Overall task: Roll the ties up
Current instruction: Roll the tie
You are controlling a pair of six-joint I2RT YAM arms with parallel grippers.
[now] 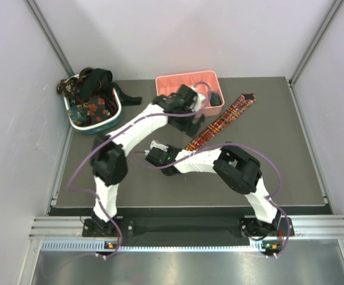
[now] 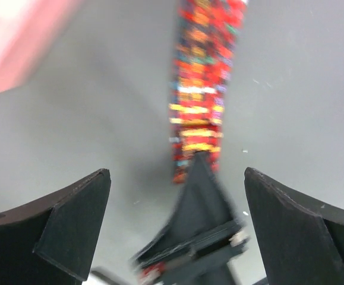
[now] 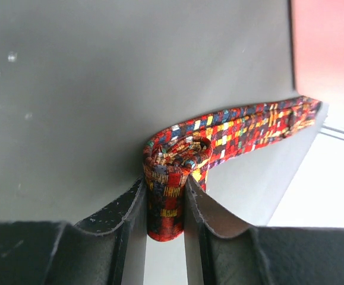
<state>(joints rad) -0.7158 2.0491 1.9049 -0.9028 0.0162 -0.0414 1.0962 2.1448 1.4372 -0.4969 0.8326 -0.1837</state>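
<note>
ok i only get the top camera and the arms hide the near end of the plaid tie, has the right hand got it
observer: yes, the right wrist view shows the right hand shut on the rolled end of the plaid tie
operator: and the left hand
observer: its own camera shows the left hand wide open, holding nothing
operator: is it wound tight
observer: no, the roll has a small open loop in its centre

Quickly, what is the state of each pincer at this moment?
Left pincer: open, holding nothing.
Right pincer: closed on the rolled end of the plaid tie.
</note>
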